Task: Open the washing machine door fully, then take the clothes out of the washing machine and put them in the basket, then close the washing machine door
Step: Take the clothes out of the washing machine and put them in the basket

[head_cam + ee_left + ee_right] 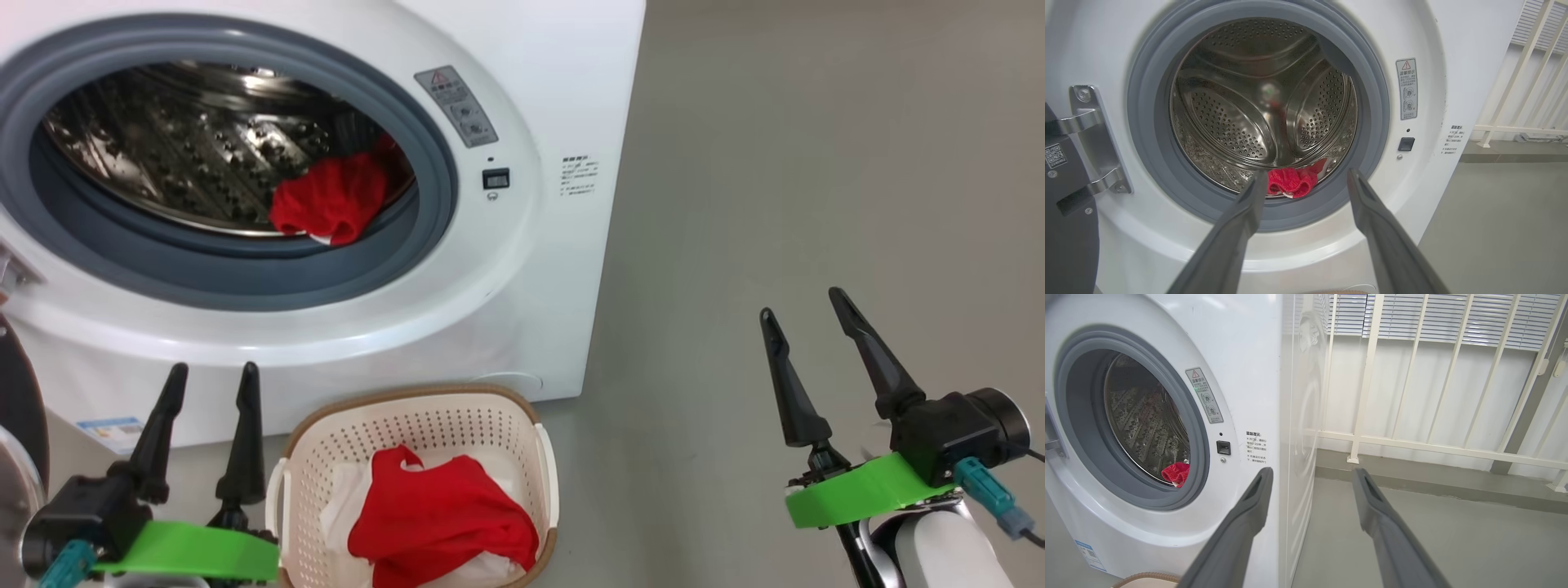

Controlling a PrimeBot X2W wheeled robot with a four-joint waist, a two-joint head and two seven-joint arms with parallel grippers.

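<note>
Nearest, the left fingers (243, 441) stand apart and empty just left of the basket (424, 394). The basket sits on the floor (775, 163) close before the washing machine (522, 269) and holds red and white clothes (441, 514). The right fingers (792, 392) are also spread and hold nothing, well off to the right over bare floor. Beyond, the washing machine door (16, 392) is swung out at the left edge. One red garment (331, 200) lies low at the right of the drum (180, 155) mouth, resting on the grey ring (245, 273). Fetching it looks like the step in hand, and the left arm seems best placed, since its wrist view frames the garment between its fingers. It should go in low with the fingers wide and pinch the bunched red fold rather than a loose edge. It should lift the garment clear of the ring before drawing back, so nothing snags. The drum's depth is worth a check before the door is closed.
</note>
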